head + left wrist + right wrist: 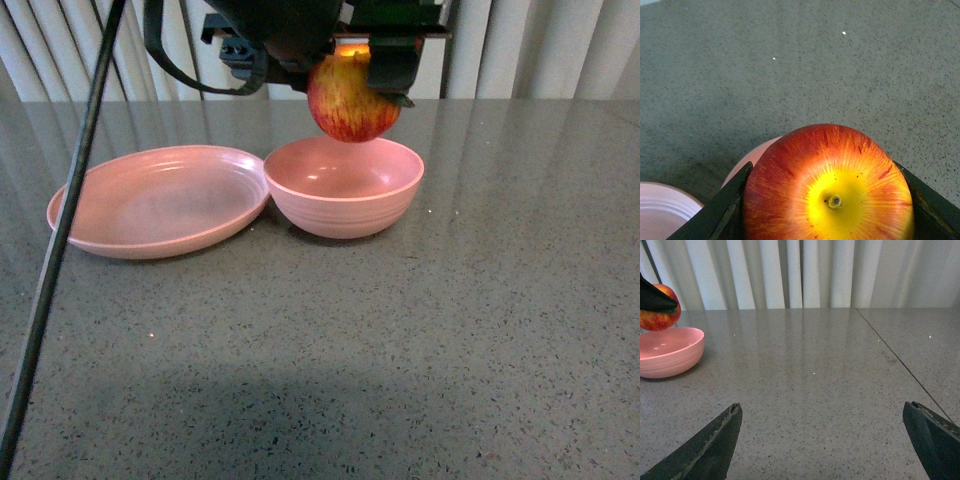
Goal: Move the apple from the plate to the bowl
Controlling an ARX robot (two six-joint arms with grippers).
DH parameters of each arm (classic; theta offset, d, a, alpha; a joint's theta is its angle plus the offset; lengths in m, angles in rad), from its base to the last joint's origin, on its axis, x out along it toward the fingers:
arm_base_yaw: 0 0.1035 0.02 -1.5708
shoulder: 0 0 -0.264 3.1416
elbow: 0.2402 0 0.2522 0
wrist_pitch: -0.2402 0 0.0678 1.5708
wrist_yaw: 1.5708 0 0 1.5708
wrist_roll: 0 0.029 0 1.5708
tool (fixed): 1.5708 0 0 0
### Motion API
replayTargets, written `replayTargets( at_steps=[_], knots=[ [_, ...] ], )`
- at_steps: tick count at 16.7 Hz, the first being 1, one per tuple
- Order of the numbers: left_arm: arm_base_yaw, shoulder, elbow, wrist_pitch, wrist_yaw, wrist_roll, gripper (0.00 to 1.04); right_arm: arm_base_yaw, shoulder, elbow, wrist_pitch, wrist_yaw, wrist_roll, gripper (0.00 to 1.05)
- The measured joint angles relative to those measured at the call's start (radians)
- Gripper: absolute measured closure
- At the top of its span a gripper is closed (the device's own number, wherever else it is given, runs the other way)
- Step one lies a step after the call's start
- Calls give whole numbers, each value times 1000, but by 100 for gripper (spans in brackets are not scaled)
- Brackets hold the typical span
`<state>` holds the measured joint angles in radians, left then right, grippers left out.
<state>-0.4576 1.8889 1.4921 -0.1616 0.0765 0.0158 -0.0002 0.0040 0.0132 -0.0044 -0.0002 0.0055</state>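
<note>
A round red apple with yellow-orange streaks (350, 110) hung in the air directly above a deep, round, matte pink bowl (345, 212), clear of its rim and not touching it. The left gripper (350, 78) was clamped on the apple from above, one dark finger on each side of the fruit. In the left wrist view the apple (830, 185) filled the lower part of the picture, its yellowish stem dimple facing the camera. The black fingers (722, 207) pressed against both of its flanks, and a sliver of the pink bowl (752, 161) showed behind it.

A wide, shallow, matte pink plate (160, 205) sat on the grey speckled stone counter (420, 350) just beside the bowl, on its left in the front view. Their rims were touching or nearly so, and the plate held nothing. A thin black rod (60, 250) slanted across the left edge of the front view.

The right gripper (820, 445) hovered low over bare counter, well apart from the bowl (667, 352), its jaws spread wide and holding nothing. From its wrist camera the apple (657, 310) showed above the bowl under a dark gripper finger. Pale vertical blinds (790, 275) stood behind the counter.
</note>
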Motion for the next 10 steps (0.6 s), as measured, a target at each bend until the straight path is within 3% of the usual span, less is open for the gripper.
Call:
replayTargets(
  at_steps=[10],
  knots=[
    [-4,39,3,-25,1,10,35,0,0,0,0,0,0,7]
  ],
)
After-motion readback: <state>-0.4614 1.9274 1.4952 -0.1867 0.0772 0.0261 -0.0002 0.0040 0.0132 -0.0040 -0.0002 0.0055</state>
